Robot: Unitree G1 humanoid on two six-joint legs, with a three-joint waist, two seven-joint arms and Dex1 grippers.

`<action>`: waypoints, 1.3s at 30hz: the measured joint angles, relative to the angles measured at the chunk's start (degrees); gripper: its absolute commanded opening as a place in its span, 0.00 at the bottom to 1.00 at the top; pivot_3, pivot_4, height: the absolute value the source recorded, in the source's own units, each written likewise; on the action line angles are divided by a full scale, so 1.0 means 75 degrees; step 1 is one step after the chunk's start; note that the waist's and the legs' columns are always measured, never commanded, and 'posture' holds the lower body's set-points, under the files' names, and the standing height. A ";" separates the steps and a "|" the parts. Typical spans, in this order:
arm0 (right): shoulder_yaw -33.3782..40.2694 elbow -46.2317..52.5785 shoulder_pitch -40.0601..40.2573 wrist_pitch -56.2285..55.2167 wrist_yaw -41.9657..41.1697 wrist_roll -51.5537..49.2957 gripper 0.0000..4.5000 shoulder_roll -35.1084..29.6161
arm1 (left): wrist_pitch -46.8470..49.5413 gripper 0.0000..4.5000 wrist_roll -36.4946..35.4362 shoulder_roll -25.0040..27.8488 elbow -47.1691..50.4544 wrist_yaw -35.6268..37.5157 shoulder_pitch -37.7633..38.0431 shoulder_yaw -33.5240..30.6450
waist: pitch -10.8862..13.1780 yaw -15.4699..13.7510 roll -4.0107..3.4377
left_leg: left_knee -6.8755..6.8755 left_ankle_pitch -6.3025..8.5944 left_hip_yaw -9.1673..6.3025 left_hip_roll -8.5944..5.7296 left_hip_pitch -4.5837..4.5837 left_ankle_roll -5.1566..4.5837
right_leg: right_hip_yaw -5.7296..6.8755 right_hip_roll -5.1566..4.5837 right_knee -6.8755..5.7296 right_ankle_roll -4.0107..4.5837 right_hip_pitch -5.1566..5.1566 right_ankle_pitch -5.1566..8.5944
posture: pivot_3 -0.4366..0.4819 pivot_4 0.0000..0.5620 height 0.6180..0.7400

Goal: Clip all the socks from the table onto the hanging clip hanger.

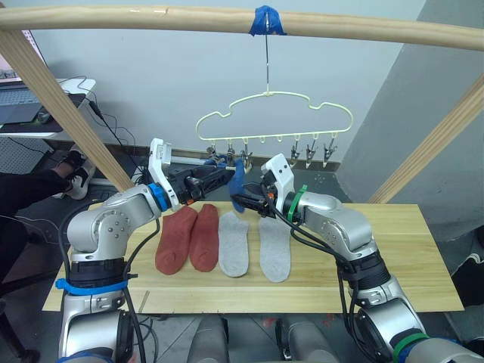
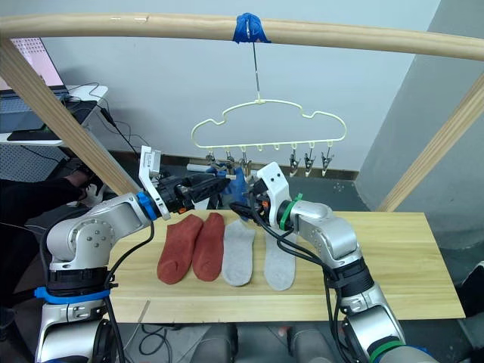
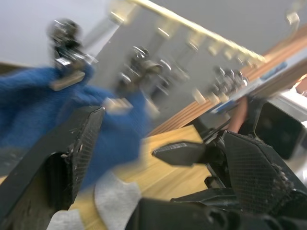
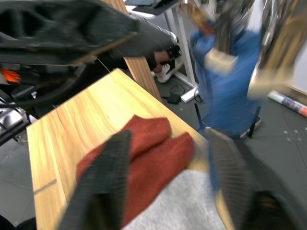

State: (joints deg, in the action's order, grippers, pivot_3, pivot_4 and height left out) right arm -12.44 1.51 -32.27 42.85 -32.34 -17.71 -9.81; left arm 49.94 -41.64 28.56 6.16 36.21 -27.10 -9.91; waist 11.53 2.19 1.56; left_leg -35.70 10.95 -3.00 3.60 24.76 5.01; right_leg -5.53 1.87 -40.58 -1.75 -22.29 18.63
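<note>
Hanging blue sock [image 1: 237, 175] between both claws — left gripper [image 1: 220, 176] spread, right gripper [image 1: 246, 198] spread.

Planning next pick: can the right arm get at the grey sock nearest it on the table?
Probably yes. The grey sock lies flat and uncovered just below the right tool, which is open; only the neighbouring grey sock crowds it.

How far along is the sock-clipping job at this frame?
Blue socks hang at the clip hanger, where the left pincer and right pincer are raised. Left on the table: two rust-red socks and two grey socks.
</note>
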 measured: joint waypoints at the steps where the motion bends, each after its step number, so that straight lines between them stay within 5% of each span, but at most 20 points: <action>1: 0.0015 0.0020 0.0173 -0.0007 0.0008 0.0059 0.94 -0.0188 | -0.0198 1.00 0.0150 0.0001 0.0084 0.0031 0.0079 0.0110 | 0.0000 -0.0031 0.0000 | 0.0001 0.0000 0.0001 -0.0001 0.0000 0.0000 | -0.0001 0.0000 0.0003 0.0000 0.0000 0.0000 | 0.52 0.27 1.00; 2: 0.0047 0.0023 0.0348 -0.0003 0.0025 0.0104 0.99 -0.0341 | -0.0344 1.00 0.0259 0.0002 0.0145 0.0074 0.0167 0.0165 | 0.0000 -0.0045 0.0000 | 0.0002 0.0000 0.0001 0.0000 0.0001 0.0000 | -0.0001 0.0000 0.0005 0.0000 0.0000 0.0000 | 0.51 0.27 1.00; 12: 0.0664 0.1589 0.1442 0.0037 0.0299 0.0084 0.99 -0.1058 | -0.2726 1.00 0.1916 -0.0533 0.0313 0.0153 0.0447 0.1271 | 0.0000 -0.0045 0.0000 | 0.0001 0.0000 0.0006 -0.0002 0.0004 -0.0001 | -0.0007 0.0001 0.0018 -0.0005 0.0003 0.0003 | 0.48 0.28 1.00; 19: 0.1009 0.2439 0.1550 0.0176 0.0562 -0.0080 1.00 -0.1030 | -0.4123 0.61 0.2686 -0.1347 -0.0582 -0.0256 0.0360 0.1307 | -0.0001 -0.0018 0.0000 | 0.0000 0.0000 0.0007 0.0003 0.0004 -0.0002 | -0.0007 0.0006 0.0022 -0.0005 0.0003 0.0003 | 0.45 0.28 1.00; 39: 0.1482 0.3425 0.1439 -0.0980 0.0342 -0.0815 1.00 -0.1047 | -0.6600 0.61 0.4029 -0.2335 -0.3345 -0.1009 -0.0933 0.1467 | -0.0003 0.0095 0.0003 | -0.0003 0.0000 0.0005 -0.0001 0.0011 -0.0002 | -0.0003 0.0004 0.0037 -0.0006 0.0010 -0.0007 | 0.41 0.25 1.00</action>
State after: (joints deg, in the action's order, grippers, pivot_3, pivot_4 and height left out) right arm -1.32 27.19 -21.48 35.50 -29.78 -23.82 -17.66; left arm 0.44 -11.43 11.05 -18.93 28.65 -34.09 1.09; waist 11.51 2.90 1.59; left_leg -35.72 10.95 -2.96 3.59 24.84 4.99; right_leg -5.55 1.90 -40.30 -1.79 -22.21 18.58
